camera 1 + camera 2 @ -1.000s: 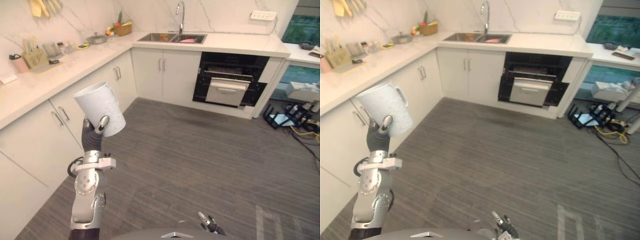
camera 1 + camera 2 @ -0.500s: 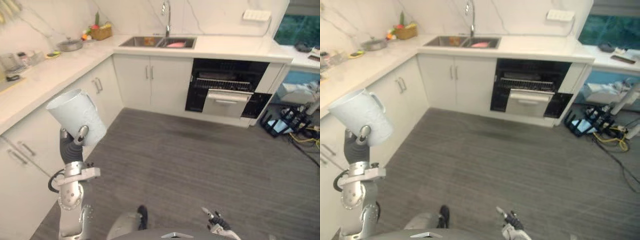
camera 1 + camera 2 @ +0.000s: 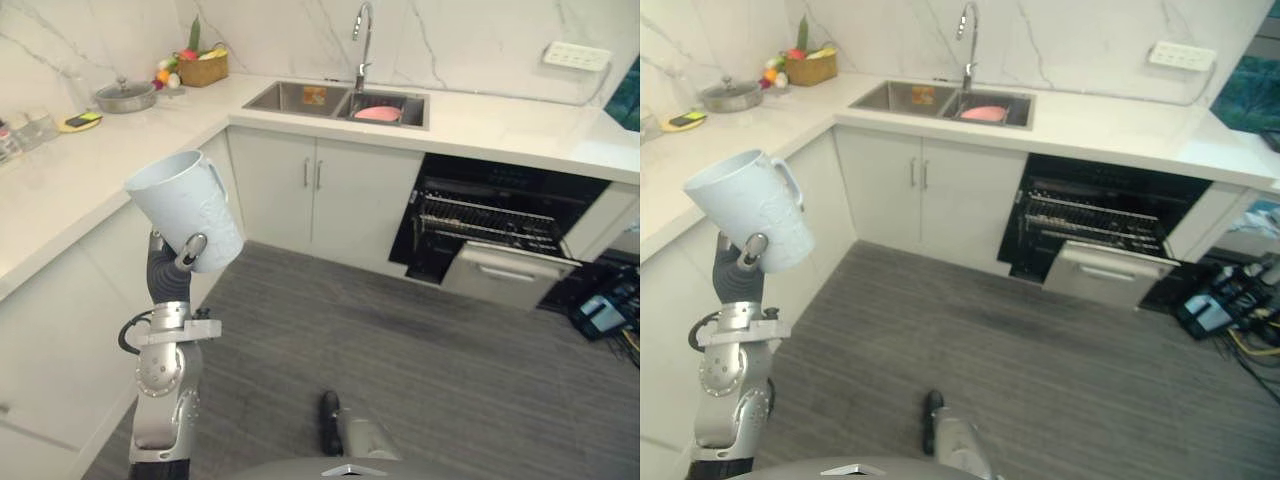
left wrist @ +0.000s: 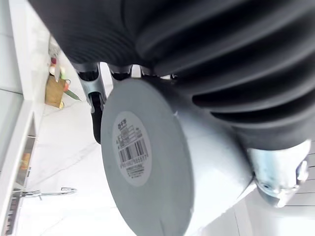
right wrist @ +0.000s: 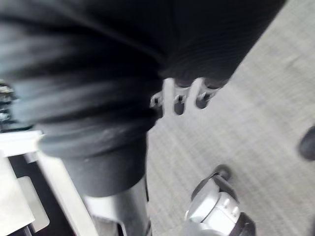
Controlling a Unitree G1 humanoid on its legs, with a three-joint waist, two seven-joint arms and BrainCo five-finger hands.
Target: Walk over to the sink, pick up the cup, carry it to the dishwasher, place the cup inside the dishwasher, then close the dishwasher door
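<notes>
Cup [image 3: 185,210] in left hand [image 3: 168,272] near countertop [image 3: 60,200] edge, above floor [image 3: 420,370]

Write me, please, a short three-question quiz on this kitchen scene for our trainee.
1. True or false: the dishwasher is shut.
2. Where is the cup?
A. In the sink
B. In the left hand, raised above the floor
C. On the counter
3. Fill in: the cup is held ____ (upright or tilted).

Key: 1 false, it stands open with its rack showing; 2 B; 3 tilted.
</notes>
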